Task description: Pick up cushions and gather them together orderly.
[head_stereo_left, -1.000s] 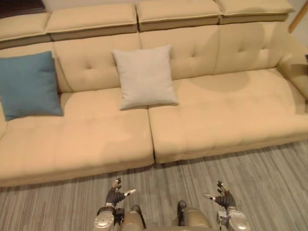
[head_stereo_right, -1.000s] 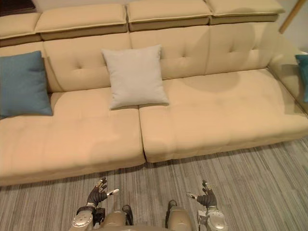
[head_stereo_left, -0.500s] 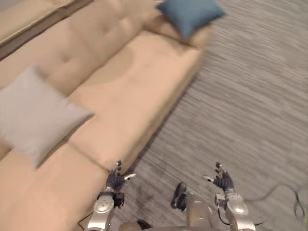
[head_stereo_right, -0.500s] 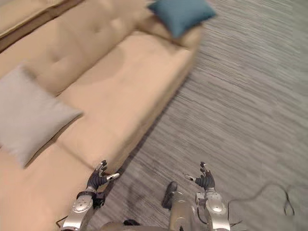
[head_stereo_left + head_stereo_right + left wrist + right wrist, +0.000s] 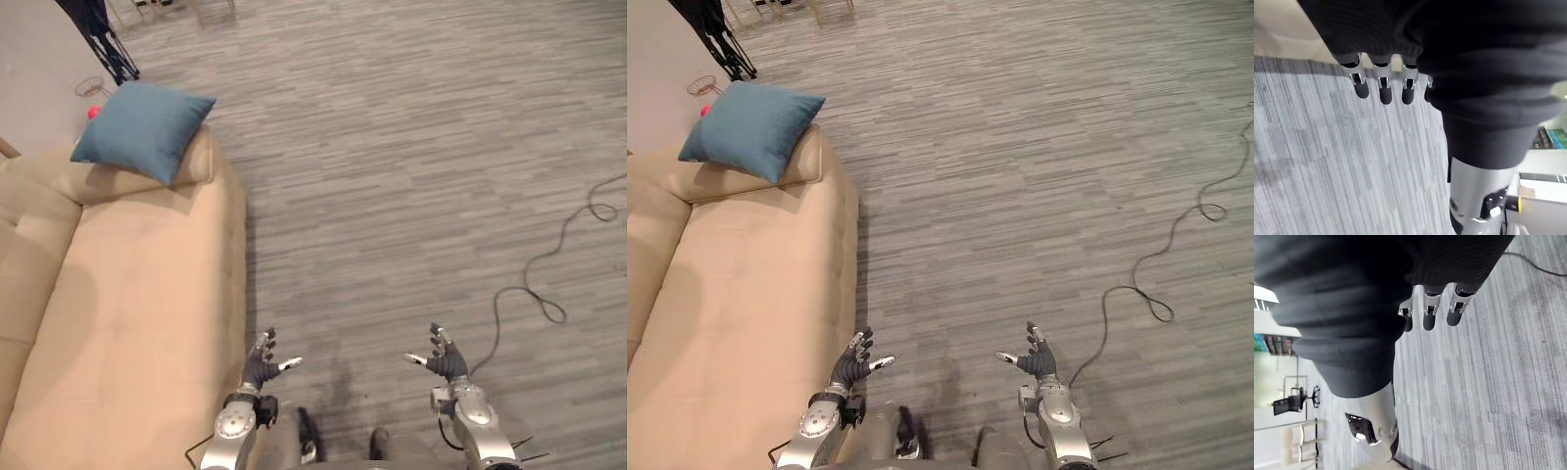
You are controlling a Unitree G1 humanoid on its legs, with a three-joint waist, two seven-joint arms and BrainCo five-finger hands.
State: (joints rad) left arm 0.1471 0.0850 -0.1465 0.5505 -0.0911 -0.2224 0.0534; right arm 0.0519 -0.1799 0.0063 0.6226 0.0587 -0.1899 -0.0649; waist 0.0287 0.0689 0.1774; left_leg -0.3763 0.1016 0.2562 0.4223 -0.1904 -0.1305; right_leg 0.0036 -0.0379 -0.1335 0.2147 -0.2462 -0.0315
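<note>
Ahead, blue cushion [image 5: 142,129] on sofa armrest [image 5: 108,188]

The cushion [image 5: 143,128] sat on the armrest [image 5: 199,164] at the sofa's [image 5: 127,323] far end, left; floor [image 5: 411,147] lay to the right

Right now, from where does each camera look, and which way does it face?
Eye views: on the head, looking down at the beige sofa, the blue cushion on its armrest and the grey carpet; left hand and right hand show, open.
Left wrist view: on that wrist, facing past its fingers to carpet and sofa edge.
Right wrist view: on that wrist, facing past its fingers to carpet.
All share the carpet.
</note>
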